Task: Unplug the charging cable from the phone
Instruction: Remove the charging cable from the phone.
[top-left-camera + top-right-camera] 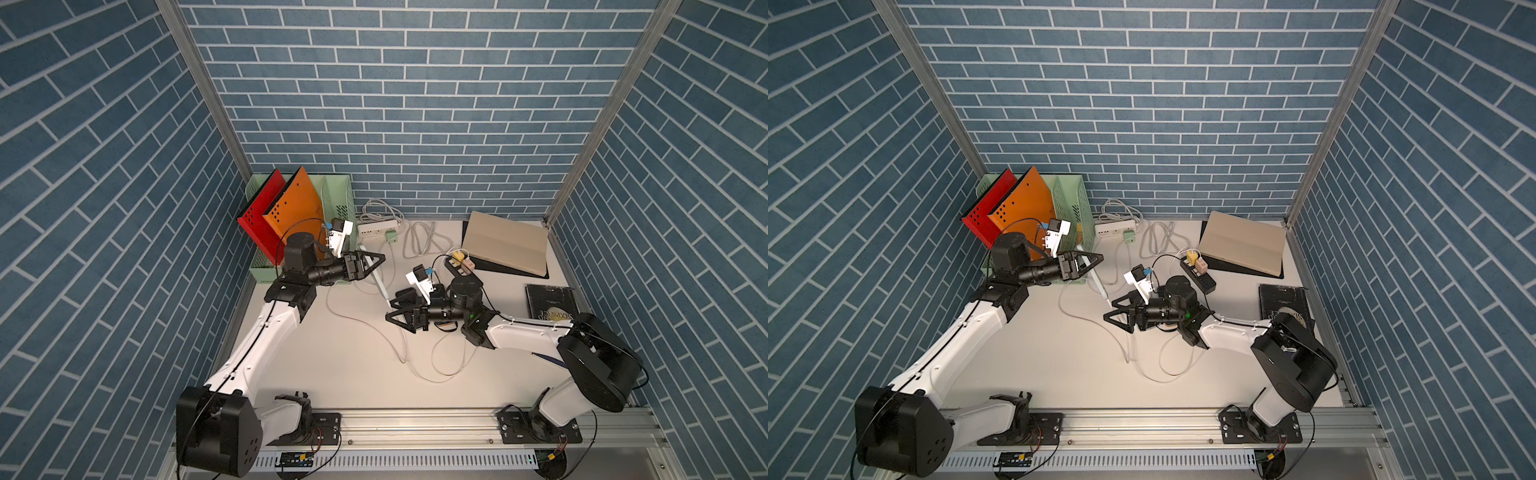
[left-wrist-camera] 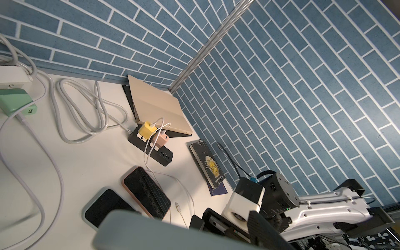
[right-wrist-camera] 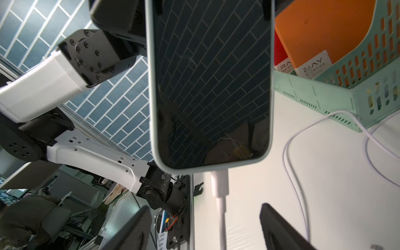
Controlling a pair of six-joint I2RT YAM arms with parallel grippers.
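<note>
We see the phone (image 3: 212, 86), pale green case and dark screen, lifted off the tabletop (image 1: 353, 365) and tilted, its lower end toward the right end effector (image 3: 205, 206). The charging cable (image 3: 223, 216) is plugged into the phone's lower edge, white plug seated, not out.

The left end effector (image 1: 374, 264) pinches the phone at its upper end, pressed onto both long edges. In both top views the phone shows only as a thin pale strip (image 1: 1098, 282) running down from that grip.

The right end effector sits just below the plug, spread wide. It has one finger (image 3: 134, 229) on each side of the cable. There is a gap on both sides and, as far as we can tell, no contact.

The left arm comes up from the near-left base. Its white link slants forward and the wrist is just beside the green file rack (image 1: 338, 199). Its end effector points across toward the right arm.

The right arm comes from the near-right base, elbow folded, forearm reaching left. In a top view the right end effector (image 1: 390, 309) points left at the phone's lower end. The two end effectors roughly face each other, with the phone between them.
</note>
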